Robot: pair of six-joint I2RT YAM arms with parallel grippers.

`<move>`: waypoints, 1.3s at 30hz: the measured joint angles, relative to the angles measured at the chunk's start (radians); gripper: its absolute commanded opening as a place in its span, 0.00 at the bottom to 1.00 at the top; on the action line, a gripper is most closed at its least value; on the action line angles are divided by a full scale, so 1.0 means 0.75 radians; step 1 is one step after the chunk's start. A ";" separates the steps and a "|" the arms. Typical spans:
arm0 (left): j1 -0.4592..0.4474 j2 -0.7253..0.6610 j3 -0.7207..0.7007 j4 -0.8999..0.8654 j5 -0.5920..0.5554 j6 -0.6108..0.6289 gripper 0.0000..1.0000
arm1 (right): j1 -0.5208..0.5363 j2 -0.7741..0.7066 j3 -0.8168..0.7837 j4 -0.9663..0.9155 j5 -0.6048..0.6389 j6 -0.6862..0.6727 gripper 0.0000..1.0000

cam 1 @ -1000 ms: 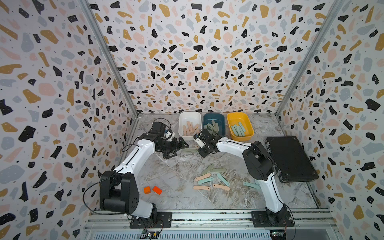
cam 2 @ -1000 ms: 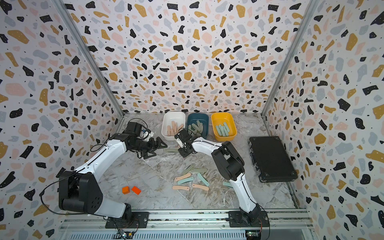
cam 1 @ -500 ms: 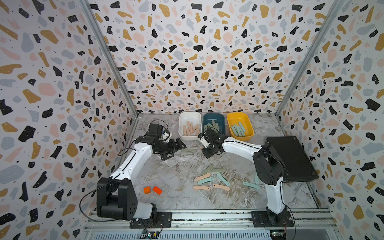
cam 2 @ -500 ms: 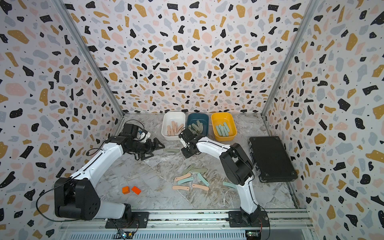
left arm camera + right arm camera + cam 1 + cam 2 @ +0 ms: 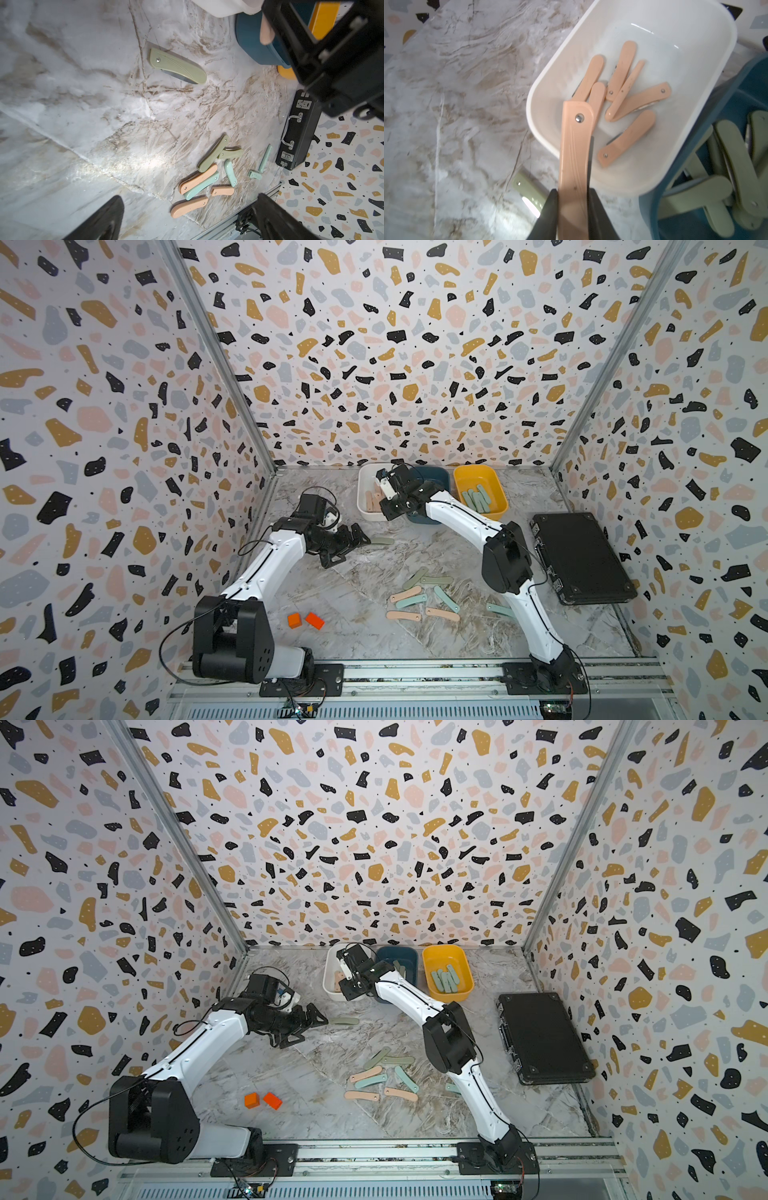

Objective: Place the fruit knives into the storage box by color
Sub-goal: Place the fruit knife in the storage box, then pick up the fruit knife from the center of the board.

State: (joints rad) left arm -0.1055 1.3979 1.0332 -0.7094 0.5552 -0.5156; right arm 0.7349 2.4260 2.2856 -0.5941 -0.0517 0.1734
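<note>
right end effector (image 5: 572, 194) tight around peach knife (image 5: 576, 145), tip above white box (image 5: 685, 62)

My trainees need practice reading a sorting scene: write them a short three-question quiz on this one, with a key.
1. True or false: the right gripper holds a pink knife above the white bin.
2. Which bin holds the teal knives? A white, B blue, C yellow bin.
3. Fill in: the left gripper has its jaws ____ near the lone green knife.
Key: 1 true; 2 C; 3 open.
</note>
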 measured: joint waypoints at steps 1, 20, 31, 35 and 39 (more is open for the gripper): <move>0.000 0.001 0.000 -0.003 -0.001 0.001 0.99 | -0.010 0.049 0.065 -0.017 0.002 0.003 0.22; 0.000 0.055 -0.032 0.012 -0.018 0.000 0.99 | -0.116 0.185 0.201 -0.084 -0.096 0.044 0.49; -0.028 0.071 -0.102 0.073 0.009 -0.032 0.99 | -0.077 -0.732 -0.929 0.152 -0.189 0.034 0.48; -0.155 0.071 -0.164 0.077 0.006 -0.031 0.99 | -0.058 -0.893 -1.287 0.184 -0.184 0.047 0.48; -0.287 0.072 -0.200 0.077 -0.002 -0.031 0.99 | -0.052 -0.977 -1.557 0.144 -0.162 0.072 0.51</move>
State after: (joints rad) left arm -0.3206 1.4517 0.8829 -0.6518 0.5541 -0.5388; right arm 0.6956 1.6936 1.1179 -0.4862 -0.1730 0.2276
